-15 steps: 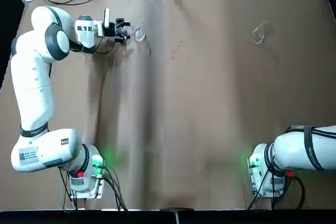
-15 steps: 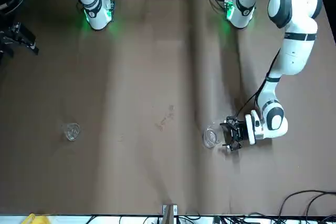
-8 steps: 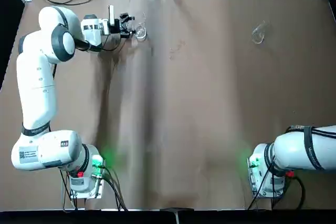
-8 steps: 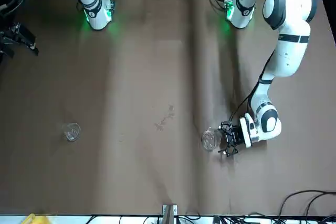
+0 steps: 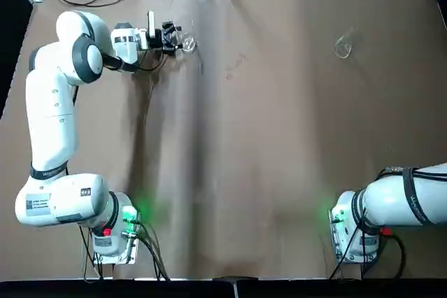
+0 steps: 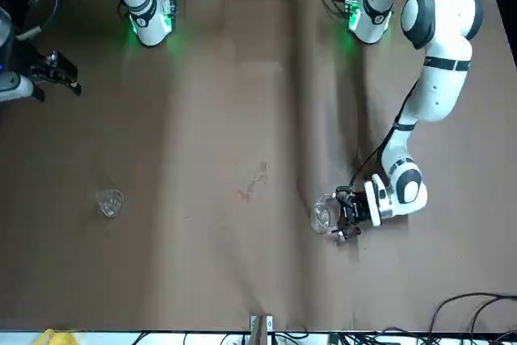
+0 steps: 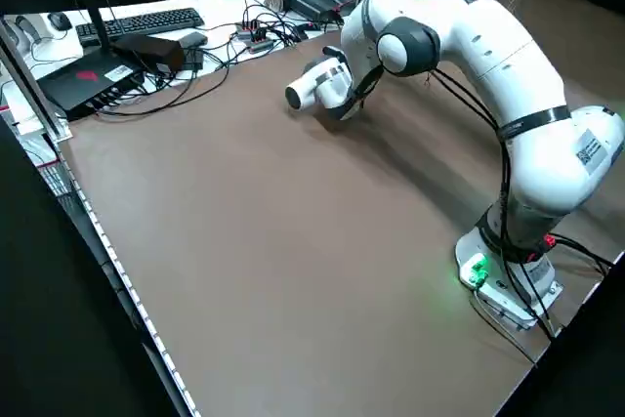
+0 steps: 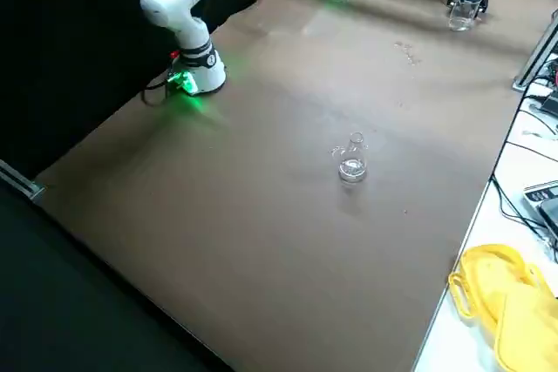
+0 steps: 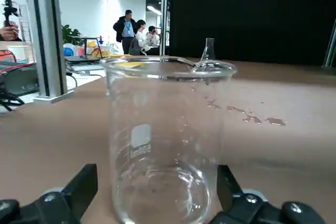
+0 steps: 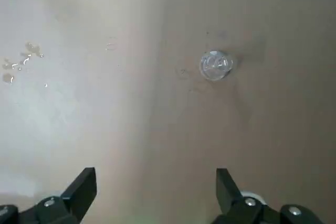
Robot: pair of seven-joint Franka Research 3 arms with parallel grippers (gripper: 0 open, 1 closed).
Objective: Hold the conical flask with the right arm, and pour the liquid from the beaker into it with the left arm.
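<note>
Left claw (image 9: 157, 170) wide at beaker (image 9: 163, 140); right claw (image 10: 156, 170) wide, above the counter (image 5: 265, 172).
Puddles (image 9: 252, 117) lie between left claw and conical flask (image 8: 352, 165); people (image 9: 127, 29) beyond; beaker's contents unclear.

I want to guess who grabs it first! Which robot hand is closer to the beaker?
Left. The left gripper is right at the beaker, with its open fingers on either side. The right gripper is far off, on the robot's right side.

Green glow near both arm bases, soft tabletop shadows
</note>
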